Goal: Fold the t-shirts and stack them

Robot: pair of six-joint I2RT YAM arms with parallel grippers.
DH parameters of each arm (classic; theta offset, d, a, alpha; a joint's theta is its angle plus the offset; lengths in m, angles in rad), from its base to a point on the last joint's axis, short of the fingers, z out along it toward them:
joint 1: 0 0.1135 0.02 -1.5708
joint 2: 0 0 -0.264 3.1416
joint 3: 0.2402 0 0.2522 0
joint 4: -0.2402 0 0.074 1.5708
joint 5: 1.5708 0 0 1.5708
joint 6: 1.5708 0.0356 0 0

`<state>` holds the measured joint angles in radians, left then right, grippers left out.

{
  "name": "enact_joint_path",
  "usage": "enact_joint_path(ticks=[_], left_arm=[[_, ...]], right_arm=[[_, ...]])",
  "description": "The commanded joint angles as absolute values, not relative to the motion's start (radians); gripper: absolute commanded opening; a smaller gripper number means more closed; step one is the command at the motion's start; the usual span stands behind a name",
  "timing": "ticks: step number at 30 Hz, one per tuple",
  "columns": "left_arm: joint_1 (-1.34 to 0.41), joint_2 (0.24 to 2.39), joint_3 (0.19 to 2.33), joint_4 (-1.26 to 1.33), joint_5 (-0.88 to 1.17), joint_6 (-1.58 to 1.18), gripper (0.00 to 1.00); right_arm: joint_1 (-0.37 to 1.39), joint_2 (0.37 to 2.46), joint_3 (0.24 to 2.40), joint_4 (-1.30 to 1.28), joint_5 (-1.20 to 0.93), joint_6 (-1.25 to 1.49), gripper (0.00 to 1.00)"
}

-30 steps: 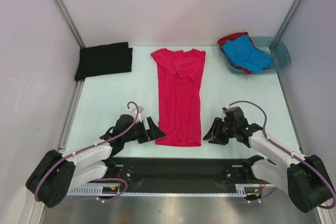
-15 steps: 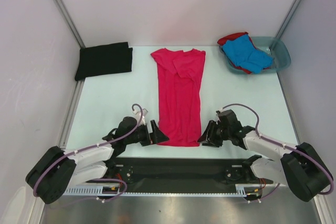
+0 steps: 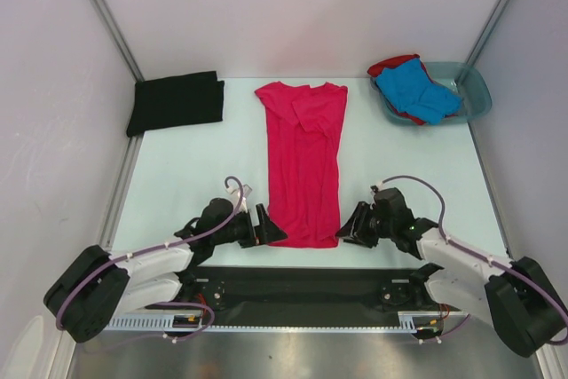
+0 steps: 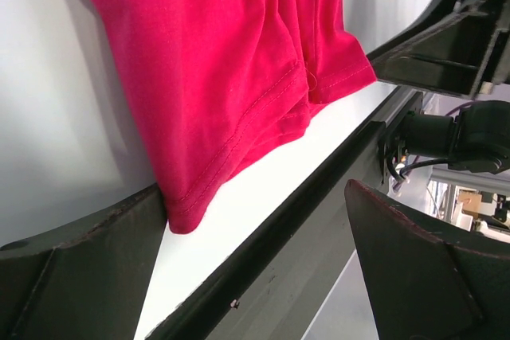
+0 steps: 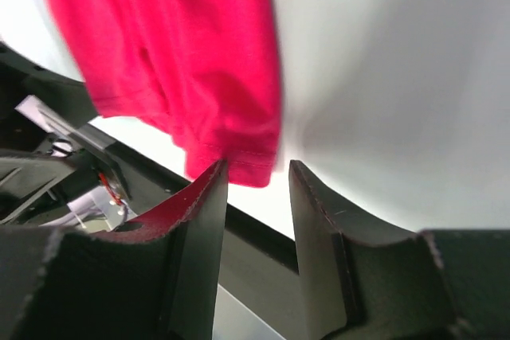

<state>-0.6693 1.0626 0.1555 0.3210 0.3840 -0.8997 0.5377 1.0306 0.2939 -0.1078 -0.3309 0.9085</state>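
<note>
**Both grippers have come closer to the hem of the pink shirt**

Since one second ago, the two arms have slid inward along the near edge of the table [image 3: 195, 166]. Now each one sits at a corner of the hem. The pink shirt [image 3: 303, 166] lies flat in the middle of the table, folded into a long narrow strip with the collar at the far end.

The left gripper [image 3: 269, 226] is spread wide and holds nothing; the left hem corner touches its one finger. The right gripper [image 3: 348, 230] has its jaws partly apart, with the right hem corner just at their mouth and not pinched.

The black shirt [image 3: 175, 102] lies folded at the far left. The blue shirt [image 3: 415, 90] and the red shirt [image 3: 390, 65] are in the basin [image 3: 475, 95] at the far right.
</note>
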Motion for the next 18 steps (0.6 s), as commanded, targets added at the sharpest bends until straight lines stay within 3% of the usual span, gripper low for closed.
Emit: enact_joint_path(ticks=[1, 7, 18], left_arm=[[-0.68, 1.077, 0.114, 0.143, 0.318, -0.873, 1.0], [-0.68, 1.117, 0.135, 0.126, 0.284, -0.861, 0.95], [-0.68, 1.239, 0.164, 0.186, 0.302, -0.856, 0.65]], right_arm=[[0.542, 0.925, 0.29, -0.139, -0.295, 0.943, 0.42], [0.54, 0.929, 0.282, -0.104, -0.278, 0.959, 0.43], [0.543, 1.069, 0.256, -0.017, -0.293, 0.973, 0.41]])
